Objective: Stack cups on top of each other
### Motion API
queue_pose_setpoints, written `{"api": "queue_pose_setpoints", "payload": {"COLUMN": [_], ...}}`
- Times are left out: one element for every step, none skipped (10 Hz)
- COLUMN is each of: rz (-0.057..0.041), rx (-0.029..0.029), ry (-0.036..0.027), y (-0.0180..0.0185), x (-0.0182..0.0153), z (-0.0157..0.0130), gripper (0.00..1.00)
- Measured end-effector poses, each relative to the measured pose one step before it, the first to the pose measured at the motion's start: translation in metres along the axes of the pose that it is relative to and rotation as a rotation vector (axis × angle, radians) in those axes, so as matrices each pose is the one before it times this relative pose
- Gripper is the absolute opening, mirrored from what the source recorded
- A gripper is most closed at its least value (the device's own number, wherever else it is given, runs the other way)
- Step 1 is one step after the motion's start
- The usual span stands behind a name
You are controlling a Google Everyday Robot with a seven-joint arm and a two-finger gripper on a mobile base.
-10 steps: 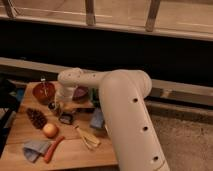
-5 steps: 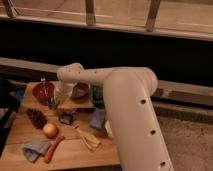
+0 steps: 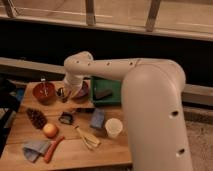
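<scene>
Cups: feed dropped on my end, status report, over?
Pincer shut, raised beside metal cup, grip unconfirmed. White cup apart, upright, unstacked. Purple bowl close beside pincer.

White robot arm, its gripper far left by dark shiny metal cup, red-brown bowl, purple bowl, green tray, plain white cup near right, orange fruit, tan wooden table
</scene>
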Motion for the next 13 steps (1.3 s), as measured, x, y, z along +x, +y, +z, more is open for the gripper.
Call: {"api": "queue_pose_setpoints", "payload": {"rz": [0.02978,0.03464,0.03599,0.02780,0.00329,-0.00487,0.00100,0.00474,0.00019,0.00694,0.03512,0.02804,0.03188], "rx": [0.02031,0.02372,0.01982,0.01441,0.00173,-0.00130,0.00035,0.00127,-0.00168,0.00405,0.01273,0.01181,0.01042], "ry": [-0.01087,-0.01024,-0.00939,-0.00827,-0.00098,0.00255,-0.00045,-0.00163,0.00068,-0.00082,-0.00852,-0.00863,-0.00843], "y": [-0.02110,-0.02283,-0.01993,-0.01572,-0.00179,0.00311,-0.00071,-0.00299,0.00101,0.00106,-0.00819,-0.01043,-0.01285], "x": [0.00151,0.00322,0.00406,0.00149,0.00032,0.00156,-0.00024,-0.00131,-0.00015,-0.00007,-0.00407,-0.00285,-0.00140], "z": [-0.01392,-0.01401,-0.01161,-0.00820,-0.00106,0.00099,-0.00034,-0.00055,0.00033,0.00150,-0.00047,-0.00235,-0.00370], "gripper": [0.17,0.17,0.17,0.17,0.17,0.17,0.17,0.17,0.17,0.17,0.17,0.17,0.17]}}
